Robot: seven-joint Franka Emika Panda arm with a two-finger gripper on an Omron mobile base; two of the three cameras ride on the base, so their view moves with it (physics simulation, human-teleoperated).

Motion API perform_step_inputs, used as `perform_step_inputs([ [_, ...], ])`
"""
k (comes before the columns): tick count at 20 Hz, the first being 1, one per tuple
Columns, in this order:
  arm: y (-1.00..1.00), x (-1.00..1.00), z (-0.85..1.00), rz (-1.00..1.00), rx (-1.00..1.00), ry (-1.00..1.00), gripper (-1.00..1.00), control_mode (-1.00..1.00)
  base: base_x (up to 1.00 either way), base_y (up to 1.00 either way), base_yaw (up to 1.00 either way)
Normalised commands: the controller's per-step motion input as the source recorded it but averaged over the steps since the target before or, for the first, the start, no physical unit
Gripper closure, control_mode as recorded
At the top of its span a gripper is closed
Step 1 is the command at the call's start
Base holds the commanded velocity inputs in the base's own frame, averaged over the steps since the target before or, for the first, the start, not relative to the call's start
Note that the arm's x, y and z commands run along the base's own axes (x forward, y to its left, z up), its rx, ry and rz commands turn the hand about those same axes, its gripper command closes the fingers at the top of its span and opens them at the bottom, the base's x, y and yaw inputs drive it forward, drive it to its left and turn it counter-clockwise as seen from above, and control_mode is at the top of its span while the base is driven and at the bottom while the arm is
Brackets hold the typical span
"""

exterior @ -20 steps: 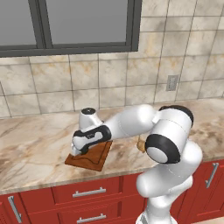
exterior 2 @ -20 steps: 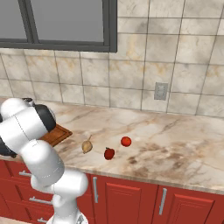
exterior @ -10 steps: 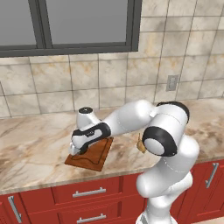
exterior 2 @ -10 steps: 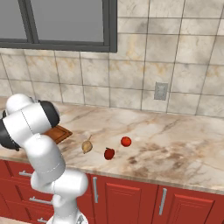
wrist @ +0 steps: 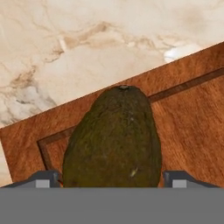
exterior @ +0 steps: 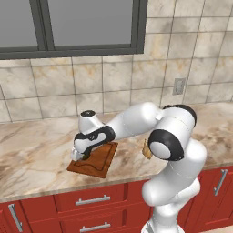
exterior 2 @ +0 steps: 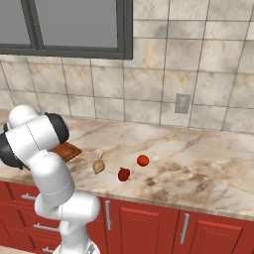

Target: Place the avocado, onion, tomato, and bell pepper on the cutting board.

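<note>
Stage of the task: first item being set down. The dark olive-green, pear-shaped avocado [wrist: 113, 138], its skin dull and finely pebbled, lies on the flat, reddish-brown wooden cutting board [wrist: 188, 118], across the groove that runs near the rim. The gripper [wrist: 113, 178] is at the bottom of the hand view, its grey fingertips [wrist: 43, 178] standing just clear of the fruit on either side; the jaws appear parted, so the avocado seems released rather than held.

In the left base view the gripper [exterior: 81, 154] sits low over the board's near corner, left of centre. In the right base view, at mid-frame on the polished, veined marble table [exterior 2: 198, 163], wait the pale tan onion [exterior 2: 98, 166] with its thin stalk, and two small glossy red items, one darker [exterior 2: 124, 174] and one brighter [exterior 2: 143, 160]; which is tomato and which pepper cannot be told. Three placements appear to remain.
</note>
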Motion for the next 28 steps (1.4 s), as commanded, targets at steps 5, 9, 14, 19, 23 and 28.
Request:
perform_step_inputs([
  [5,0.0,-0.13,0.0,0.0,0.0,0.0,-1.0,-1.0,0.0,0.0,0.0],
  [9,0.0,-0.24,0.05,0.0,0.0,0.0,-1.0,-1.0,0.0,0.0,0.0],
  [14,-0.01,-0.32,0.54,0.0,0.0,-0.06,-1.0,-1.0,0.0,0.0,0.0],
  [19,-0.16,-0.43,0.8,0.0,0.0,-0.09,-1.0,-1.0,0.0,0.0,0.0],
  [23,-0.42,-0.59,0.79,0.0,0.0,-0.09,-1.0,-1.0,0.0,0.0,0.0],
  [28,-0.73,-0.62,0.66,0.0,0.0,-0.1,-1.0,-1.0,0.0,0.0,0.0],
])
